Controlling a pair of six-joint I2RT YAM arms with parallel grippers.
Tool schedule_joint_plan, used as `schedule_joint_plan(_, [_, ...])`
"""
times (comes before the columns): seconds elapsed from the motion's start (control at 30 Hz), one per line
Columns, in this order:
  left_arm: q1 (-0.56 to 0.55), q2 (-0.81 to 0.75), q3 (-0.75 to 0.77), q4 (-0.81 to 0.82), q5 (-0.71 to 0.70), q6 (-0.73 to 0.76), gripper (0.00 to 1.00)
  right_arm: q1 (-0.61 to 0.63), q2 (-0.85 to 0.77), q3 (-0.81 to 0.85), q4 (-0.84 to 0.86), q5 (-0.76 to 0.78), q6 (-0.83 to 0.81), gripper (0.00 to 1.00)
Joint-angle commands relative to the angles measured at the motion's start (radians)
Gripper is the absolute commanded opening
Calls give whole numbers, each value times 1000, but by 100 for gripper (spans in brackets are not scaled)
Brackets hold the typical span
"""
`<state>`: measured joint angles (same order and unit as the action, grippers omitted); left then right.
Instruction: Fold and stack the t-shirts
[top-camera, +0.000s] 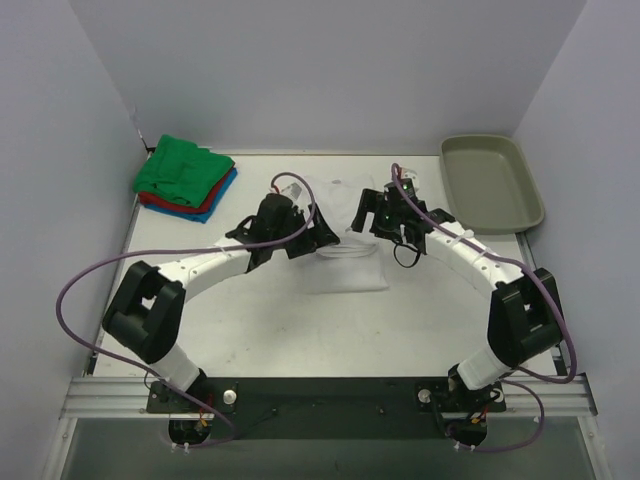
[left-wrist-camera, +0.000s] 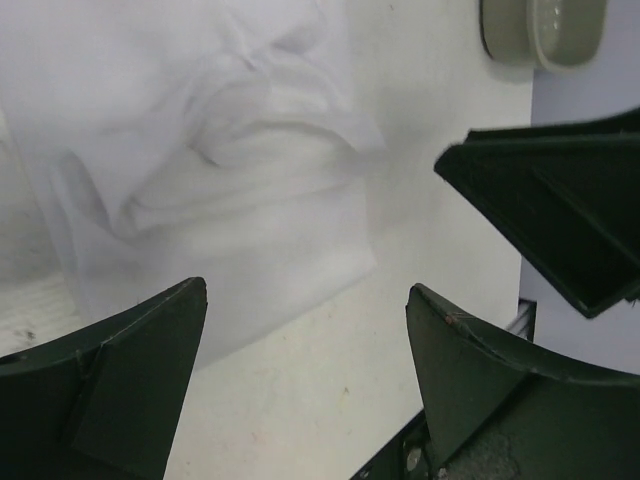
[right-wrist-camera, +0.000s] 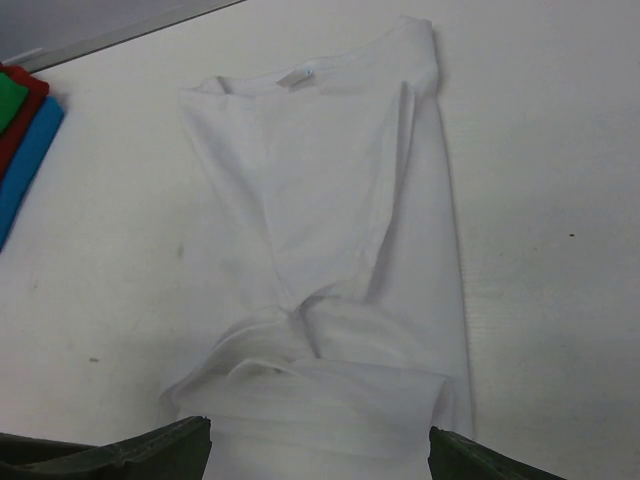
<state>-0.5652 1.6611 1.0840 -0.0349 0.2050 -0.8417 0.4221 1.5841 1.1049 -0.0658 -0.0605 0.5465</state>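
Observation:
A white t-shirt lies partly folded and rumpled in the middle of the table, its collar at the far end in the right wrist view. My left gripper hovers open at the shirt's left side, with bare table between its fingers. Facing it from the shirt's right, my right gripper is open above the bunched fold, holding nothing. A folded stack of green, red and blue t-shirts sits at the back left corner.
A grey-beige tray stands at the back right of the table and shows in the left wrist view too, as tray. The two gripper heads are close together over the shirt. Walls enclose the table on three sides.

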Motion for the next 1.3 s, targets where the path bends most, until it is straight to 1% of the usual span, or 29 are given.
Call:
schedule_joint_plan(0.0, [-70, -104, -138, 160, 45, -80, 91, 4, -71, -48, -51, 36, -17, 89])
schedule_joint_plan(0.03, [-82, -112, -166, 191, 57, -94, 91, 6, -81, -54, -51, 39, -19, 90])
schedule_joint_plan(0.07, [-91, -118, -197, 258, 63, -118, 91, 1, -93, -60, -51, 39, -20, 90])
schedule_joint_plan(0.13, [-110, -118, -266, 323, 88, -137, 91, -2, -102, -69, -51, 31, -22, 90])
schedule_joint_plan(0.17, [-113, -112, -286, 399, 100, -152, 91, -3, -110, -74, -51, 25, -23, 90])
schedule_joint_plan(0.23, [-117, -90, -347, 487, 135, -172, 91, -8, -115, -73, -51, 11, -26, 90])
schedule_joint_plan(0.27, [-121, -83, -364, 571, 142, -186, 91, -9, -119, -73, -52, 11, -29, 90])
schedule_joint_plan(0.33, [-122, -58, -412, 644, 152, -195, 91, -9, -124, -73, -52, 2, -34, 90])
schedule_joint_plan(0.37, [-122, -49, -424, 702, 152, -201, 91, -8, -122, -71, -55, 1, -36, 90])
schedule_joint_plan(0.47, [-124, -12, -456, 809, 166, -212, 91, -8, -121, -71, -57, -9, -36, 90])
schedule_joint_plan(0.63, [-124, 49, -484, 911, 180, -226, 91, -8, -96, -51, -57, -82, -28, 91])
schedule_joint_plan(0.77, [-124, 106, -532, 995, 191, -244, 91, 0, -79, -36, -42, -171, 0, 91])
schedule_joint_plan(0.9, [-124, 129, -576, 1035, 185, -247, 90, 4, -69, -40, -16, -246, 39, 95])
schedule_joint_plan(0.93, [-124, 131, -584, 1047, 185, -247, 90, 9, -67, -43, 0, -260, 56, 99])
schedule_joint_plan(0.97, [-122, 137, -591, 1056, 185, -247, 91, 10, -62, -45, 9, -275, 67, 100])
schedule_joint_plan(1.1, [-124, 167, -634, 1115, 188, -261, 90, 18, -29, -59, 57, -355, 138, 100])
schedule_joint_plan(1.13, [-124, 175, -645, 1139, 189, -266, 91, 21, -9, -65, 111, -383, 154, 100])
schedule_joint_plan(1.27, [-125, 212, -659, 1190, 198, -284, 90, 35, 53, -77, 188, -443, 237, 100])
